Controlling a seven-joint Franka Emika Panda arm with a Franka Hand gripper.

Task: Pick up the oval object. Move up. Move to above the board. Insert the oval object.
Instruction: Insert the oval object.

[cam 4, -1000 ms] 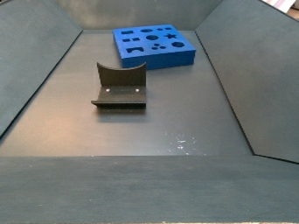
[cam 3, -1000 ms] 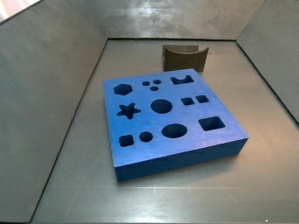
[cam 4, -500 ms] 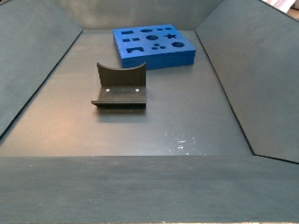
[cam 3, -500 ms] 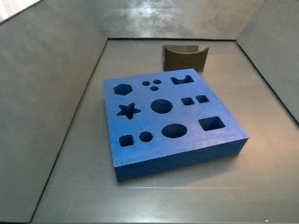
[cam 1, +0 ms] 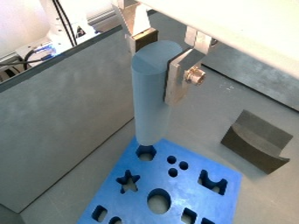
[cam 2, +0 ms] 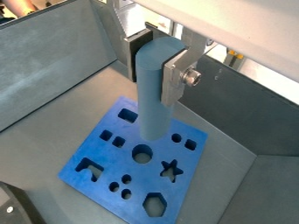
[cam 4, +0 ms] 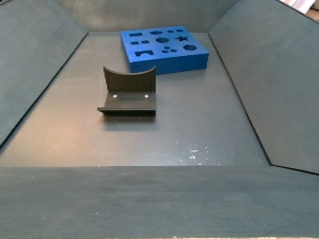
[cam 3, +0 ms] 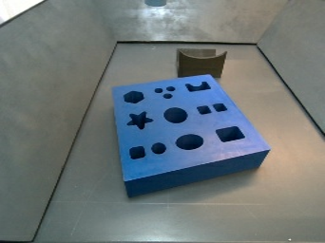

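One peg (cam 1: 153, 92), pale and upright, is clamped between the gripper (cam 1: 159, 66) fingers high over the blue board (cam 2: 135, 163), at the centre of both wrist views. Judging from here, keep it vertical, line its lower end over the oval hole, then descend slowly without twisting.

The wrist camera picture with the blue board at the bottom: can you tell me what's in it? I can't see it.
The hand holds the oval object, a pale blue-grey peg, upright above the board. The board is bright blue with star, round and other holes. Grey walls stand around.
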